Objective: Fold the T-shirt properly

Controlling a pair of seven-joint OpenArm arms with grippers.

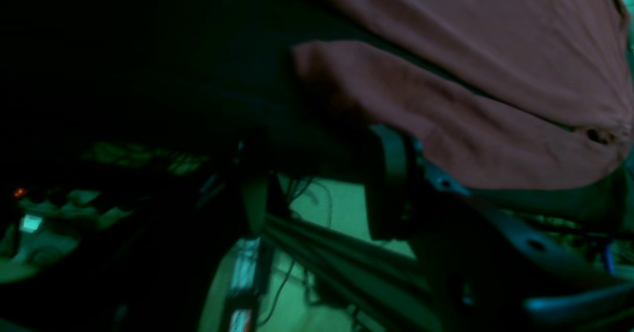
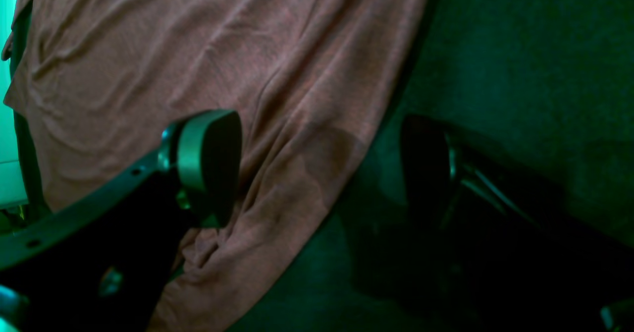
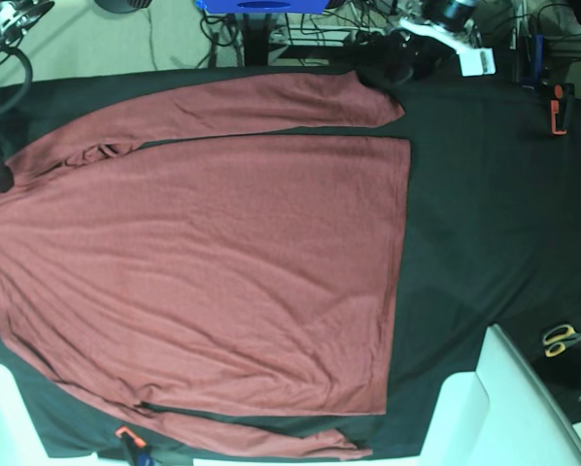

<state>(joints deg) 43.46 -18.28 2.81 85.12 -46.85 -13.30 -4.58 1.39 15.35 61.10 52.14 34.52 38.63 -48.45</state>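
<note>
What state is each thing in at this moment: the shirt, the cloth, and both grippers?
T-shirt: unfolded, spread flat, a long sleeve lying along each side of the body.
Black table cloth: laid flat under the shirt.
Right gripper: open, jaws either side of the shirt's edge, holding nothing.
Left gripper: close to a sleeve cuff; part open.
</note>
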